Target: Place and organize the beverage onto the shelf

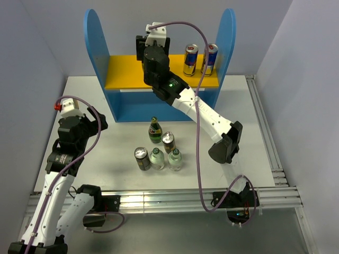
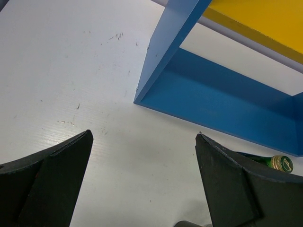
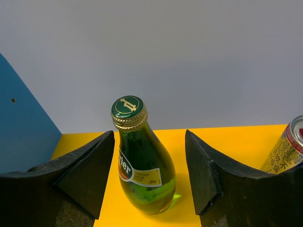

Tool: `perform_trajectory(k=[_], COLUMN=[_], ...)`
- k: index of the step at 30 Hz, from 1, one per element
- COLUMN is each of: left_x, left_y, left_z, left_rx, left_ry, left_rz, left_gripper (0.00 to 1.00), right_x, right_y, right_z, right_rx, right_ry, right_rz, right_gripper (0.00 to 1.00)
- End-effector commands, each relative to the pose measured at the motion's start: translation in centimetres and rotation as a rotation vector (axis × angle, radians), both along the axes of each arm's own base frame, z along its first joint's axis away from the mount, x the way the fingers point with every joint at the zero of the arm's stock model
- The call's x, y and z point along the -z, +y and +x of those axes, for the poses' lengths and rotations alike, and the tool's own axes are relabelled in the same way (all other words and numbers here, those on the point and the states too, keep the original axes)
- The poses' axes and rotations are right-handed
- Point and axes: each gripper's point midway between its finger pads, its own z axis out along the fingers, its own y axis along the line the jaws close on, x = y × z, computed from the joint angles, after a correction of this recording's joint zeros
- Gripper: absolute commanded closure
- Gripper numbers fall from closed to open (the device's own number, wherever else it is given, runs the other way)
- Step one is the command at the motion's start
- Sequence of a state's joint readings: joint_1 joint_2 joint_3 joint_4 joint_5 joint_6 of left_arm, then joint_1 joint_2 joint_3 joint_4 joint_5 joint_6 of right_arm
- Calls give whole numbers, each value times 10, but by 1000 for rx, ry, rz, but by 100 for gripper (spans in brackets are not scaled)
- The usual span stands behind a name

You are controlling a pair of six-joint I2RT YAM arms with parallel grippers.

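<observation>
The right gripper stands released about a green glass bottle that sits upright on the yellow upper board of the shelf at the worktop's far edge, left of the blue-and-silver cans, probably so like drinks can group together. The left gripper hangs spread and empty by the left edge, clear of the five drinks clustered toward the near edge
</observation>
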State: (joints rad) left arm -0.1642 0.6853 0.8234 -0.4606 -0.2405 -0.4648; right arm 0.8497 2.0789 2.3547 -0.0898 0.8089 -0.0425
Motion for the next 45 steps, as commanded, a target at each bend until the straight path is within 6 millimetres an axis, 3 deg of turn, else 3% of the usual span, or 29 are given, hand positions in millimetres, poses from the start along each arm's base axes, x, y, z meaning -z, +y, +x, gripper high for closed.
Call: perform_trajectory(k=[1, 6, 7, 9, 10, 11, 12, 13, 14, 15, 16, 17, 18, 19, 20, 22, 24, 25, 26, 28, 29, 30, 31, 33, 34, 45], left_x=[-16, -16, -16, -16, -17, -17, -20, -20, -19, -19, -15, -15, -15, -17, -18, -24, -30, -29, -27, -22, -11, -5, -2, -3, 6, 41], left_y=[0, 1, 1, 0, 0, -3, -7, -13, -25, -29, -34, -38, -44, -55, -59, -74, -85, -88, -91, -109, -122, -142, -138, -166, -173, -210], left_z=[3, 3, 3, 3, 3, 4, 4, 6, 6, 6, 9, 9, 8, 7, 6, 0, -4, -4, 0, 3, 10, 5, 17, 13, 12, 27], left_rx=[7, 6, 6, 7, 9, 27, 52, 83, 156, 179, 198, 210, 238, 284, 304, 370, 402, 398, 386, 378, 389, 429, 334, 373, 384, 441], left_ry=[-46, -46, -44, -46, -48, -48, -60, -63, -65, -68, -49, -45, -44, -52, -62, -84, -104, -100, -74, -49, -1, 29, 48, 23, 28, -92], left_rz=[0, 0, 0, 1, 0, -3, -5, -8, -15, -20, -20, -20, -22, -26, -22, -29, -40, -38, -41, -7, 28, 52, 103, 111, 120, 28], left_gripper=[4, 4, 4, 4, 3, 3, 4, 4, 4, 4, 4, 4, 4, 4, 4, 4, 3, 3, 4, 4, 4, 4, 4, 2, 2, 2], right_x=[-13, -10, -23, -12, -26, -13, -12, -26, -5, -1, -19, 10, 15, 2, 26, 37, 56, 55, 78, 92, 109, 117, 123, 137, 139, 189], right_y=[-4, -12, -18, -23, -33, -29, -34, -47, -43, -49, -65, -66, -65, -81, -86, -89, -103, -109, -111, -120, -122, -125, -130, -136, -142, -173], right_z=[2, -3, -13, -20, -32, -39, -47, -63, -74, -84, -105, -114, -130, -150, -159, -183, -203, -216, -222, -235, -238, -241, -245, -250, -254, -280], right_rx=[9, 35, 31, 52, 53, 43, 50, 48, 39, 47, 27, 27, 4, -15, -2, -37, -50, -76, -69, -76, -77, -74, -76, -74, -76, -103], right_ry=[-38, -20, -39, -16, -33, -7, 3, -4, 32, 42, 19, 55, 60, 44, 74, 97, 132, 138, 173, 196, 216, 228, 245, 268, 276, 348], right_rz=[42, 51, 76, 61, 86, 64, 63, 120, 90, 102, 175, 137, 149, 214, 191, 214, 244, 270, 257, 291, 271, 271, 289, 281, 297, 296], right_gripper=[32, 15, 13, 12, 12, 11, 12, 11, 11, 11, 12, 11, 12, 12, 11, 12, 12, 12, 12, 12, 12, 12, 12, 12, 12, 12])
